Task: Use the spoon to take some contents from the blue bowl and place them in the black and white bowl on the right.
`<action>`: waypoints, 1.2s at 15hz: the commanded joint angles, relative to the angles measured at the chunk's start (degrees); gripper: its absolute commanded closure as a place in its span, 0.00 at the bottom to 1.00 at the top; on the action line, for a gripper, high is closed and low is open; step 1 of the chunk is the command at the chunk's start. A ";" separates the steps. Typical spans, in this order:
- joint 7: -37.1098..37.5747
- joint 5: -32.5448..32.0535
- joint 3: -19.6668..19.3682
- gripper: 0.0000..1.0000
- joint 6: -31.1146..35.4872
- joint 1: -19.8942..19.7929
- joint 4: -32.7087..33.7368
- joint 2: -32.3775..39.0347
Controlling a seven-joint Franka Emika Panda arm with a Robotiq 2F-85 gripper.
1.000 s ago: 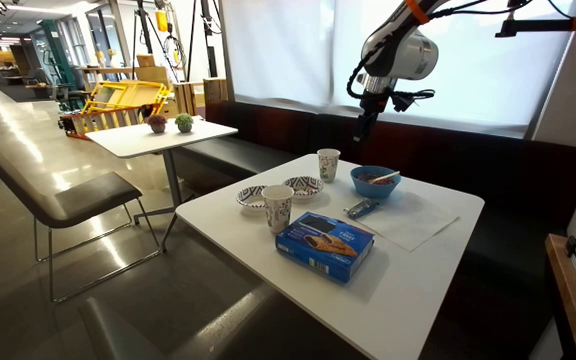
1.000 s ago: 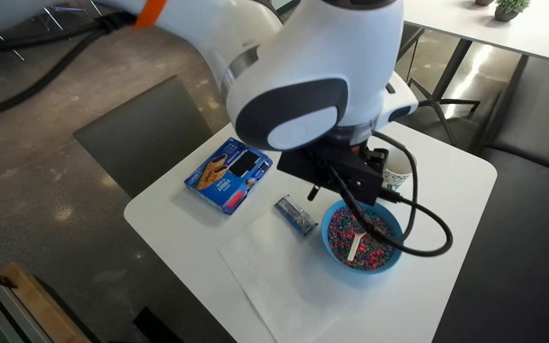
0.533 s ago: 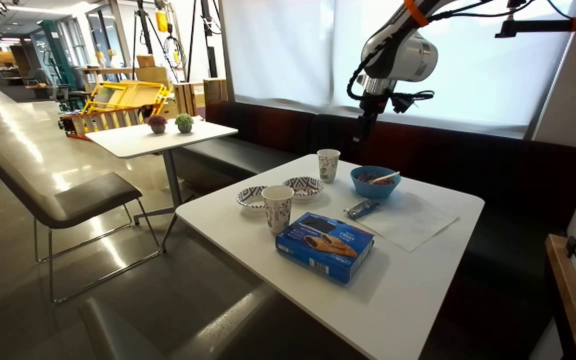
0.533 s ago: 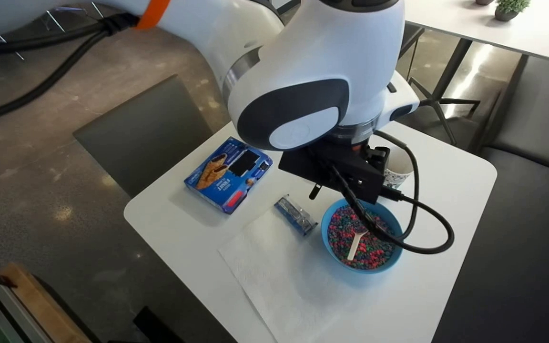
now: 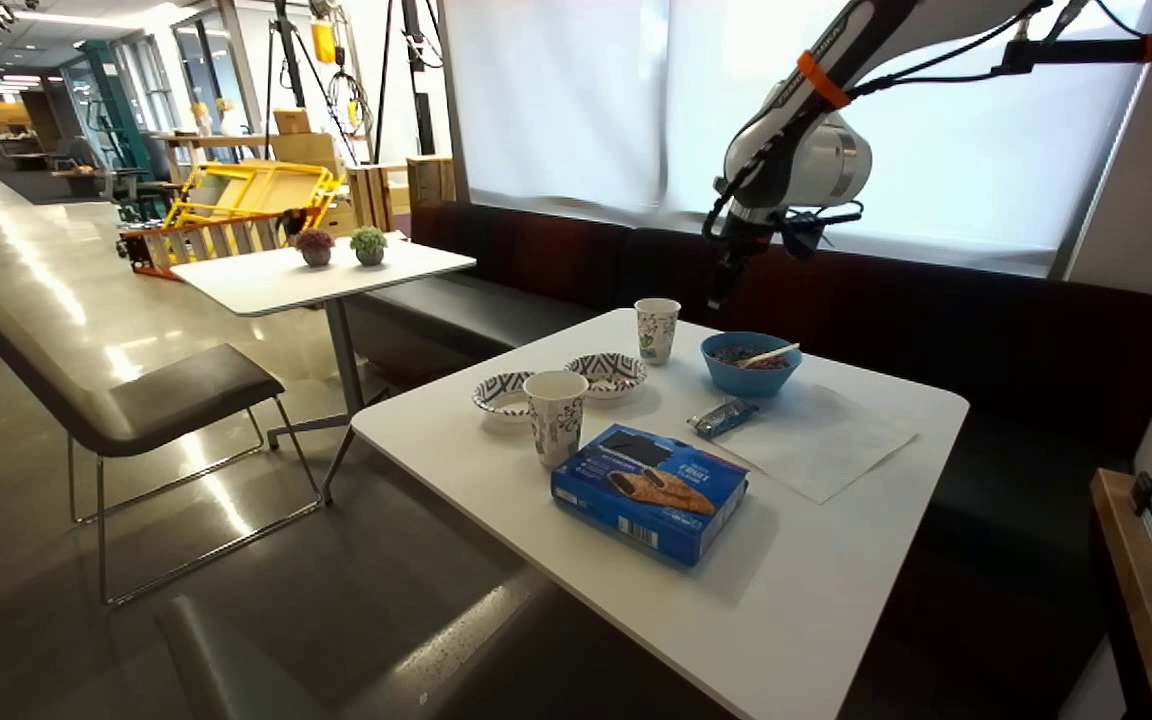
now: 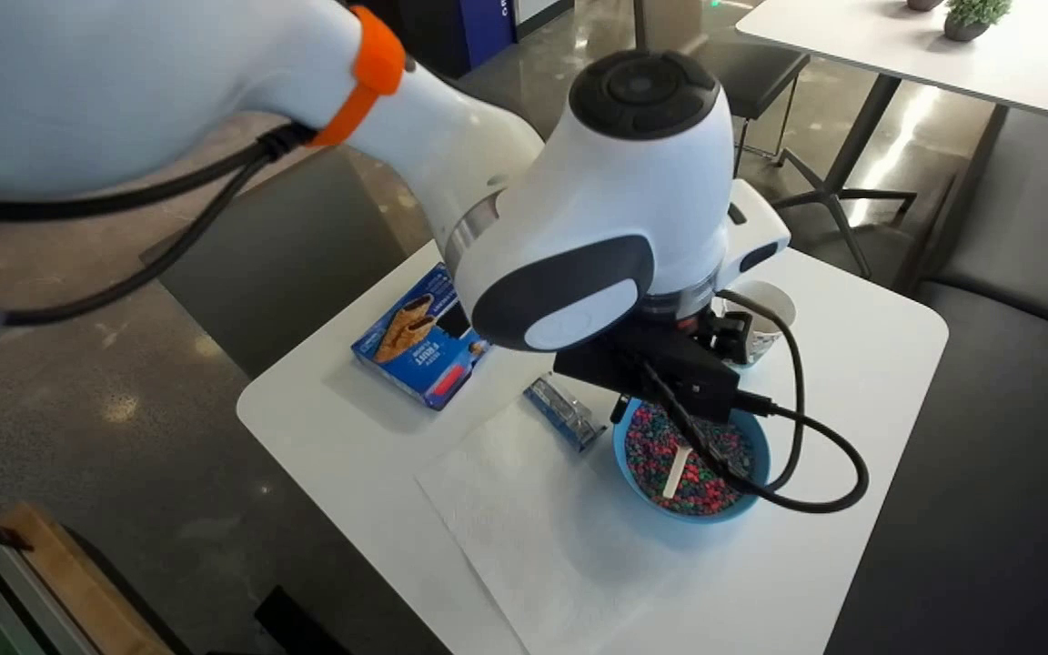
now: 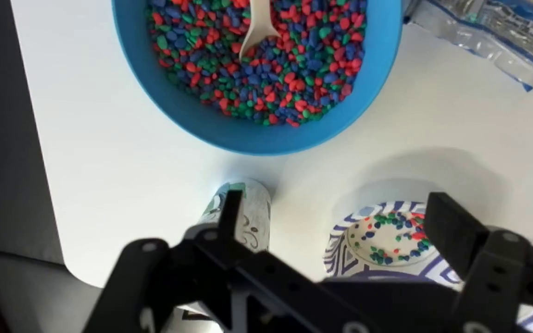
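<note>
The spoon [image 7: 260, 21] is thin and pale. It lies in the blue bowl [image 7: 266, 144] on red, blue and green bits; it also shows in both exterior views [image 5: 774, 354] [image 6: 677, 471]. The blue bowl stands at the far side of the table in an exterior view [image 5: 748, 380]. A black and white bowl [image 7: 343, 259] with a few bits shows in the wrist view and in an exterior view [image 5: 608, 388]. A second patterned bowl [image 5: 502, 400] is beside it. My gripper [image 7: 336, 202] is open and empty, above the table and apart from the spoon.
A paper cup [image 7: 255, 217] stands between the blue bowl and my gripper's base; another cup [image 5: 556, 420] stands by the patterned bowls. A blue box [image 5: 651, 490], a wrapped bar [image 6: 565, 411] and a white paper sheet [image 6: 542, 537] lie on the table [image 5: 796, 600].
My arm and gripper have come down a little over the table in the last half second. The spoon, bowls and other objects have not moved.
</note>
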 commanded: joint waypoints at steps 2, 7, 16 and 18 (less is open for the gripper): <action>-2.54 -4.28 2.49 0.00 3.34 -4.85 2.30 6.22; -4.24 -9.51 2.09 0.00 4.23 -7.05 4.76 10.13; -0.52 -16.27 -3.03 0.38 1.77 -4.53 3.16 9.60; -0.39 -17.06 -3.22 0.48 1.19 -4.63 3.13 9.66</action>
